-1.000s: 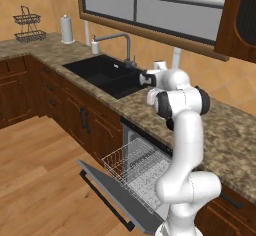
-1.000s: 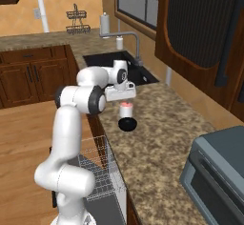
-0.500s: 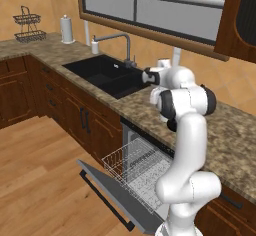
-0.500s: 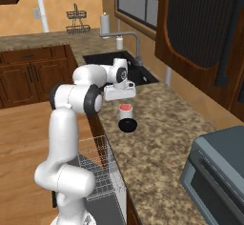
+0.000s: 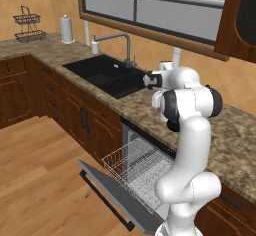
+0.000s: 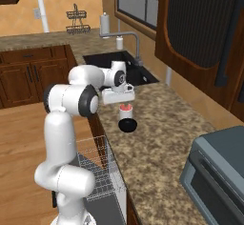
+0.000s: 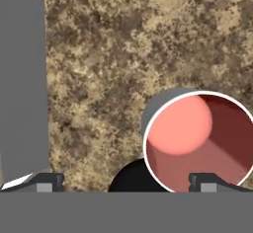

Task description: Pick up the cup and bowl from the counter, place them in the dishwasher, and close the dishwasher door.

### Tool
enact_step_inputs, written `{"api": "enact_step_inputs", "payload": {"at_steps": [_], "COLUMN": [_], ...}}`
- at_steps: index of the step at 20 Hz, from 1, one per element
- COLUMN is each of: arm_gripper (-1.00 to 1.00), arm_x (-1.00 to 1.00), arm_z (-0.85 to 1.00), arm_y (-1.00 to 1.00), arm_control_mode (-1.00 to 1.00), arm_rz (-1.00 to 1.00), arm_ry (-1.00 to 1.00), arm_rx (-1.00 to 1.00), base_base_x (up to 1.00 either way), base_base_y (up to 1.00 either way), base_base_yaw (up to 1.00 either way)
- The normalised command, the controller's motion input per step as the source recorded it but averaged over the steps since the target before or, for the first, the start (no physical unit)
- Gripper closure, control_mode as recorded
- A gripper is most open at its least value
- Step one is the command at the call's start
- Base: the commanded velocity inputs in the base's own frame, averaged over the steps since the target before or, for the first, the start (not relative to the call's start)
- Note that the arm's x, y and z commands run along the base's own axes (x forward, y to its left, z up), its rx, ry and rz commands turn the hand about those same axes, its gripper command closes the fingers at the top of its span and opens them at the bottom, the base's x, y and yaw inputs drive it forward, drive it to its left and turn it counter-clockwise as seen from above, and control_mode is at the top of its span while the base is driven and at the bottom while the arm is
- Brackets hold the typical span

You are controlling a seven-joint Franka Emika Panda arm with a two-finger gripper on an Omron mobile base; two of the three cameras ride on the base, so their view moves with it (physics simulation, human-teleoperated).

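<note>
The cup [image 6: 125,108] stands upright on the counter [image 6: 162,138], white outside and pink-red inside, with the black bowl [image 6: 127,125] just beside it on the side nearer the counter's front edge. In the hand view the cup's [image 7: 200,140] open mouth lies under the right fingertip while the bowl's [image 7: 136,177] rim peeks between the 2 tips. The gripper [image 6: 119,96] hangs above and off to one side of the cup, fingers spread apart with nothing between them. Below the counter, the dishwasher [image 5: 145,145] is open, its dishwasher door [image 5: 117,198] partly lowered with the white wire rack [image 5: 135,166] pulled out over it. The sink [image 5: 107,74] sits further along the counter.
</note>
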Motion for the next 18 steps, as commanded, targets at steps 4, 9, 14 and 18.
{"api": "enact_step_inputs", "payload": {"at_steps": [4, 9, 14, 18], "arm_gripper": [-1.0, -1.0, 1.0, 1.0], "arm_x": [0.24, 0.09, 0.19, 0.0], "arm_z": [-0.27, -0.37, -0.52, -0.17], "arm_y": [0.0, 0.0, 0.01, 0.0], "arm_control_mode": [-1.0, -1.0, -1.0, -1.0], "arm_rz": [0.03, 0.09, 0.1, 0.13], "arm_ry": [0.02, 0.07, 0.11, 0.02], "arm_rx": [0.0, -0.01, -0.02, 0.0], "base_base_x": [0.0, 0.0, 0.0, 0.0], "base_base_y": [0.0, 0.0, 0.0, 0.0], "base_base_yaw": [0.0, 0.0, 0.0, 0.0]}}
